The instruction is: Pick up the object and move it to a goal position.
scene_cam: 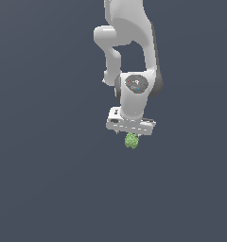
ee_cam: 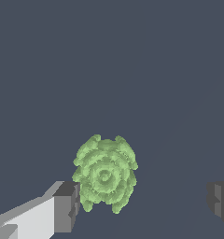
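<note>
The object (scene_cam: 131, 140) is a small light-green bumpy blob, like a broccoli floret. In the exterior view it sits directly under the white hand of my gripper (scene_cam: 131, 133). In the wrist view the object (ee_cam: 104, 175) lies between the two dark fingertips. It is close beside one fingertip (ee_cam: 67, 205) and far from the other (ee_cam: 220, 200). My gripper (ee_cam: 144, 203) is open, with a wide gap, and holds nothing. In the exterior view the fingers themselves are hidden behind the hand and the object.
The surface all around is plain dark grey-blue, with no other objects or edges in view. The white arm (scene_cam: 134, 42) rises from the gripper toward the top of the exterior view.
</note>
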Tool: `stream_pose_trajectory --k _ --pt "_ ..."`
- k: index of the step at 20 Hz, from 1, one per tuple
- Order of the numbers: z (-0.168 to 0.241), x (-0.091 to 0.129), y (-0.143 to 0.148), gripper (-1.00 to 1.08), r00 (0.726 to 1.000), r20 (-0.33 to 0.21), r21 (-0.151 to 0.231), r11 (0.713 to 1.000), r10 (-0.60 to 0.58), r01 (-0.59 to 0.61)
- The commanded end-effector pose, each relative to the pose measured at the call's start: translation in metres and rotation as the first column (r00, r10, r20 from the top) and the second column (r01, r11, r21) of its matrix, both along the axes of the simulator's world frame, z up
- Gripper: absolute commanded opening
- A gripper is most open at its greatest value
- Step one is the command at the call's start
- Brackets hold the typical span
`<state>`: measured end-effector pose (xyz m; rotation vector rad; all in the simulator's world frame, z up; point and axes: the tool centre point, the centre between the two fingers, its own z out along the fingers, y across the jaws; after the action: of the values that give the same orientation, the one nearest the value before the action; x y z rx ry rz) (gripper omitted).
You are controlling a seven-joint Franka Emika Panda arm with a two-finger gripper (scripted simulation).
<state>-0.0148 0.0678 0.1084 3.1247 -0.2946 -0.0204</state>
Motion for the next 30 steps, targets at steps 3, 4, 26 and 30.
stream_pose_trajectory --k 3,4,26,30 --pt "-0.010 -0.003 0.016 1.00 0.999 0.008 0.001 0.999 -0.044 0.044" --pt "-0.012 -0.004 0.019 1.00 0.999 0.009 0.001 0.999 -0.051 0.051" --pt "-0.063 -0.007 0.029 1.00 0.997 0.013 0.002 0.997 -0.076 0.076" --pt "-0.068 -0.006 0.029 1.00 0.997 0.013 0.002 0.997 -0.076 0.076"
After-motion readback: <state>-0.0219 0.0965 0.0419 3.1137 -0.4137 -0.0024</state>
